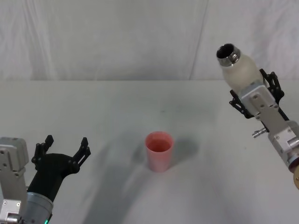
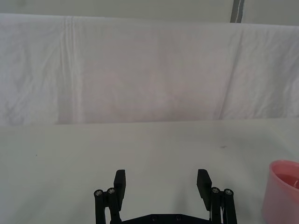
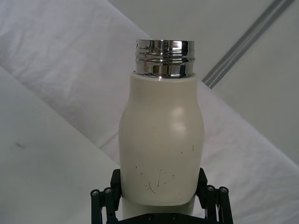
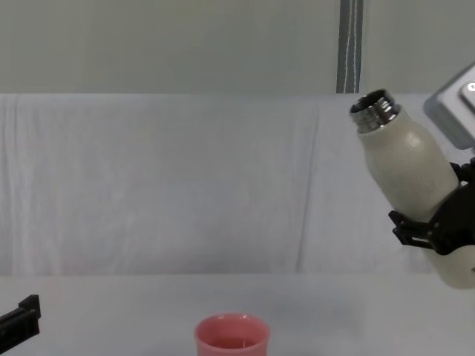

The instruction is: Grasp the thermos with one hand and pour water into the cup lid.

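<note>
head view: right hand [image 1: 251,95] is gripping the thermos [image 1: 240,70] aloft, tilting leftward, well apart from the cup lid [image 1: 159,150] standing mid-tabletop [image 1: 112,107]; left hand [image 1: 65,148] is resting wide open.

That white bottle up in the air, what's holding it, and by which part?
The right gripper holds the thermos by its lower body, tilted above the table. The left gripper is open and empty.

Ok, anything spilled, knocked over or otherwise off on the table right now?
Nothing stands out. The cup lid stands upright on the table with no puddle visible around it. The right gripper holds the thermos lifted and tilted toward the middle, its open neck up and well right of the cup. The left gripper waits open, low on the left.
</note>
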Motion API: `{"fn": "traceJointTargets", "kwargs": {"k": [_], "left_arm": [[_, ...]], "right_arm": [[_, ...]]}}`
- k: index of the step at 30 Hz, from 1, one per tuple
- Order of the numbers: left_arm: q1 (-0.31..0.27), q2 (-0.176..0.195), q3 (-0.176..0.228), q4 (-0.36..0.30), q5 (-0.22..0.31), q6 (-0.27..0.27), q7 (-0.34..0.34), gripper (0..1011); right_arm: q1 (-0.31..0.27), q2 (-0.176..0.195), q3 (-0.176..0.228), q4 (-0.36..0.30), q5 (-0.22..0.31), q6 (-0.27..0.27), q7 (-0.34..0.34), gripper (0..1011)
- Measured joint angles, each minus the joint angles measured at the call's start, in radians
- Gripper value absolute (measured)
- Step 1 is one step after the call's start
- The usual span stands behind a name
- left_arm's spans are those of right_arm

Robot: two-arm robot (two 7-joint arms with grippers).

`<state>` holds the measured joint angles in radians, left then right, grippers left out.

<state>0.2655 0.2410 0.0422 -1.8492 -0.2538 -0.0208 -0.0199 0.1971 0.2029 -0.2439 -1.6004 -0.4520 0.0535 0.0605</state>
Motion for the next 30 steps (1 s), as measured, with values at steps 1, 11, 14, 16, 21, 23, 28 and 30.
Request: {"fn": "traceJointTargets", "kwargs": {"k": [1,11,14,16,21,23,28,30], "left_arm": [[0.000,0.000,0.000,0.000,0.000,0.000,0.000,1001],[0.000,0.000,0.000,0.000,0.000,0.000,0.000,1001],[0.000,0.000,0.000,0.000,0.000,0.000,0.000,1001],[0.000,0.000,0.000,0.000,0.000,0.000,0.000,1001],[0.000,0.000,0.000,0.000,0.000,0.000,0.000,1001],[0.000,0.000,0.000,0.000,0.000,0.000,0.000,1001],[0.000,0.000,0.000,0.000,0.000,0.000,0.000,1001],[0.000,0.000,0.000,0.000,0.000,0.000,0.000,1001]], "right_arm": [[0.001,0.002,-0.005,-0.003,-0.010,0.004,0.000,955],[0.009,0.018,-0.045,-0.022,-0.109,0.041,0.004,955],[0.010,0.022,-0.055,-0.023,-0.132,0.047,0.005,955],[0.010,0.025,-0.063,-0.022,-0.146,0.048,0.008,955],[0.011,0.036,-0.081,-0.019,-0.169,0.046,0.020,955],[0.013,0.042,-0.091,-0.018,-0.176,0.042,0.030,955],[0.021,0.058,-0.111,-0.016,-0.194,0.037,0.053,955],[0.025,0.066,-0.122,-0.015,-0.205,0.036,0.060,955]]}}
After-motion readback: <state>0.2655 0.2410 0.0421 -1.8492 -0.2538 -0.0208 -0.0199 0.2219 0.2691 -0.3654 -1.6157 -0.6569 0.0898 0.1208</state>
